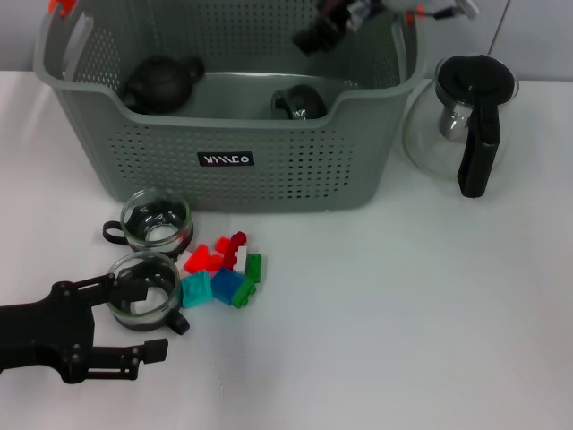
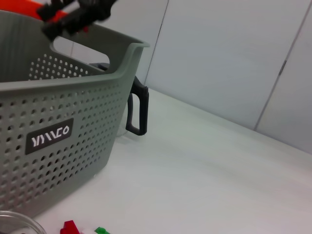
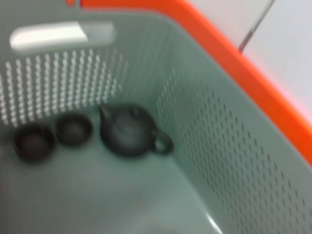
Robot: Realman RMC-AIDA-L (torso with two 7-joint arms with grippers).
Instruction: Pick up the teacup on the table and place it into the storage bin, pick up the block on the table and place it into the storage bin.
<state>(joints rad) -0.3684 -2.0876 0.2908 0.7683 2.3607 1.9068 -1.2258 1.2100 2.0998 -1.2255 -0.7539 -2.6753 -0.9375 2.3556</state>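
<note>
Two glass teacups stand in front of the storage bin [image 1: 269, 193]: one [image 1: 157, 219] near its wall, the other [image 1: 143, 288] closer to me. My left gripper [image 1: 148, 320] is open at that nearer teacup, one finger lying across its rim and the other just on my side of it. A cluster of red, teal, blue and green blocks [image 1: 224, 271] lies right of the cups. My right gripper [image 1: 327, 27] hangs over the bin's back right part. The left wrist view shows the bin [image 2: 73, 161], a red block [image 2: 70, 227] and a teacup rim [image 2: 14, 220].
Inside the bin sit a dark teapot [image 1: 161, 81] and a dark cup [image 1: 300, 103]; the right wrist view shows the teapot [image 3: 129, 132] beside two small dark cups [image 3: 73, 129]. A glass carafe with a black handle [image 1: 466, 125] stands right of the bin.
</note>
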